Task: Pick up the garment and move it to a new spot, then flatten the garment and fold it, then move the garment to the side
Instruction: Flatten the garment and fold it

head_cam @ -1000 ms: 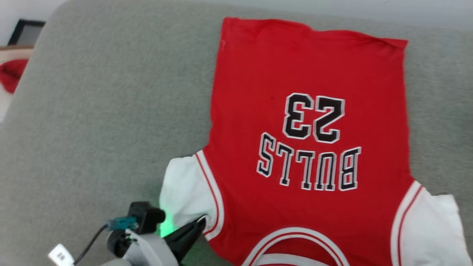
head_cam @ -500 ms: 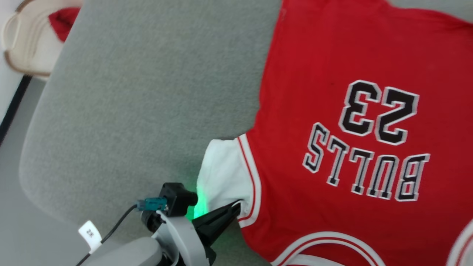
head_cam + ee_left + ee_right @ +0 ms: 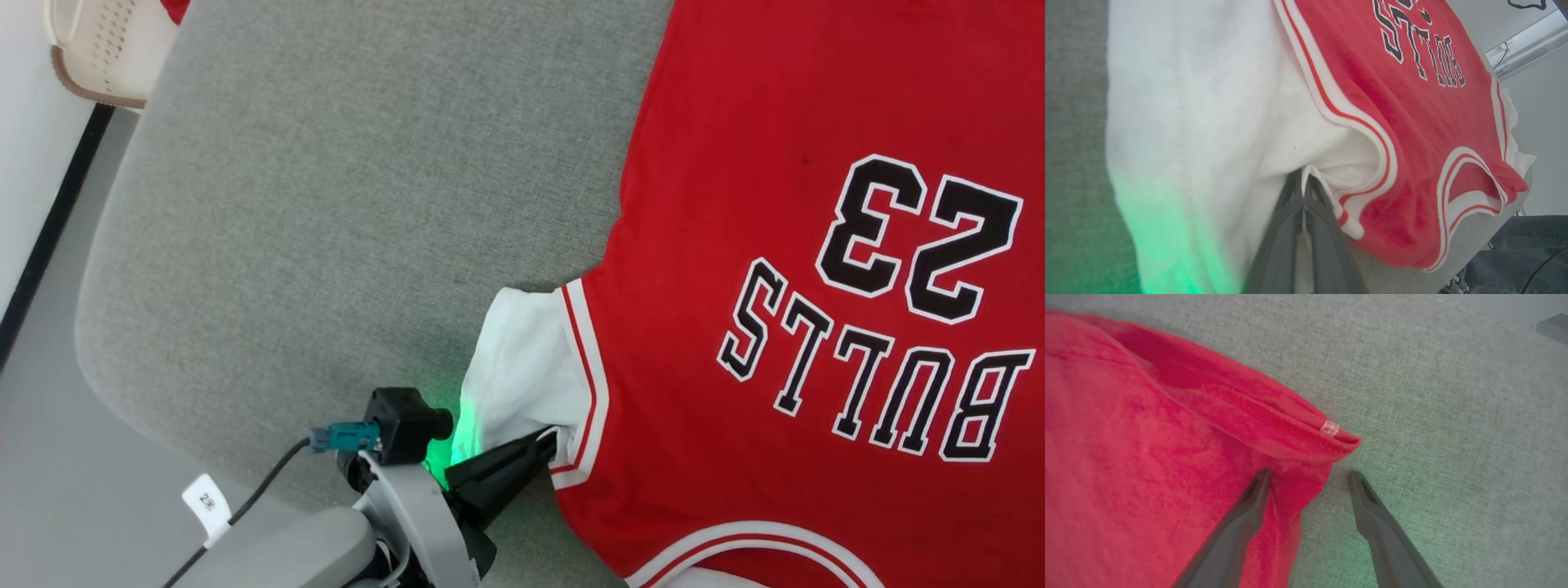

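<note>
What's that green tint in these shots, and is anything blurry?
Head view: green glow on the garment, at its white sleeve beside the left gripper; left wrist view: it tints the sleeve's lower part; right wrist view: faint green on the grey cushion, red cloth softly blurred.

Likely a lab or test room: rounded grey fabric-covered work pad (image 3: 326,204), bare grey floor (image 3: 49,474) off its left edge, cream perforated plastic basket (image 3: 98,53) past its far-left corner, white wall-mounted cable duct (image 3: 1525,43) with loose wires beyond it.
</note>
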{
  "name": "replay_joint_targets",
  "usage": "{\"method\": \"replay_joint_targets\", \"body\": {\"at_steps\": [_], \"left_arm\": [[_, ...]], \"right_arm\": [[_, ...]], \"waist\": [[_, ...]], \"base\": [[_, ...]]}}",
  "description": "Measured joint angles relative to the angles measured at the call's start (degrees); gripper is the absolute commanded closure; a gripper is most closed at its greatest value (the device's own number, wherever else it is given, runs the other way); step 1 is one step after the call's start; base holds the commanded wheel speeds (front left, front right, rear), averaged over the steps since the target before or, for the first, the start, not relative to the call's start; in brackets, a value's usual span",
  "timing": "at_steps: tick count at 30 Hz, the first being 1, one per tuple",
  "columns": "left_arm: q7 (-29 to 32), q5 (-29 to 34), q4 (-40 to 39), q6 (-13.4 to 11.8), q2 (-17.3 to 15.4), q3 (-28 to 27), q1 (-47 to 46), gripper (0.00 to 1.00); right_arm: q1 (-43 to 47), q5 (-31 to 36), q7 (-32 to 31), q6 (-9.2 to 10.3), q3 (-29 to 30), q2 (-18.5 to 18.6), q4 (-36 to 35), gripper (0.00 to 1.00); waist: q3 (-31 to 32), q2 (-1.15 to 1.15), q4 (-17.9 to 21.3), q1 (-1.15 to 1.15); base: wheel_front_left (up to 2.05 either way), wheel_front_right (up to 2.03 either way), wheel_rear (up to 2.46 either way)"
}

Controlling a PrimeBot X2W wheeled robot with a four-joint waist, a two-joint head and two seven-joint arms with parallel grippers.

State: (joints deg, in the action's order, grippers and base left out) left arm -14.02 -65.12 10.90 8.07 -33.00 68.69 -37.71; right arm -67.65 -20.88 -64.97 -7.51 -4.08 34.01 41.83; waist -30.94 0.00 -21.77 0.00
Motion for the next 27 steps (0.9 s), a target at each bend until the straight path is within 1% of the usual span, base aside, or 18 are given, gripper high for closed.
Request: {"method": "replay_joint_targets", "body": {"at_steps": [4,7,9,12,16,20,24,27], "left_arm": [[-0.6,-0.5,0.2,0.0,-0.4,-0.1,0.0,1.0],[-0.7,-1.4,0.8,0.0,-0.5,-0.7,0.5,1.0],[-1.0,-1.5,1.6,0.0,-0.5,-1.2,1.2,1.0],[-1.1,-2.0,2.6,0.0,-0.7,-2.5,2.6,1.0],[-1.1,-2.2,3.5,0.0,-2.0,-4.8,4.7,1.0],[-1.1,-1.9,4.0,-0.3,-3.1,-7.9,7.2,1.0],[-1.1,-1.1,3.7,-0.5,-4.0,-10.3,9.7,1.0],[-1.1,-0.5,3.1,-0.5,-4.6,-11.3,11.0,1.0]], "right_arm": [[0.0,-1.4,2.6,0.01,-0.4,-1.1,-0.5,1.0],[1.7,-4.6,4.6,0.01,-1.5,-1.3,-2.1,1.0],[4.1,-7.9,5.2,0.0,-2.6,-0.5,-4.4,1.0],[9.7,-13.4,5.5,0.0,-5.6,3.1,-10.3,1.0],[20.8,-20.6,4.3,0.0,-7.5,9.5,-20.5,1.0],[33.8,-27.9,3.5,0.0,-6.4,14.6,-30.2,1.0],[47.8,-32.7,3.0,0.0,-3.5,17.3,-39.2,1.0],[58.3,-34.3,1.7,0.0,-1.2,18.1,-45.9,1.0]], "waist": [[0.0,0.0,0.9,0.0],[0.8,0.0,1.8,0.0],[1.7,0.0,2.4,0.0],[3.2,0.0,3.6,0.0],[5.3,0.0,5.5,0.0],[7.2,0.0,8.0,0.0],[9.0,0.0,10.4,0.0],[10.3,0.0,12.1,0.0]], "base": [[0.0,0.0,0.0],[0.0,0.0,0.0],[0.0,0.0,0.0],[0.0,0.0,0.0],[0.0,0.0,0.0],[0.0,0.0,0.0],[0.0,0.0,0.0],[0.0,0.0,0.0]]}}
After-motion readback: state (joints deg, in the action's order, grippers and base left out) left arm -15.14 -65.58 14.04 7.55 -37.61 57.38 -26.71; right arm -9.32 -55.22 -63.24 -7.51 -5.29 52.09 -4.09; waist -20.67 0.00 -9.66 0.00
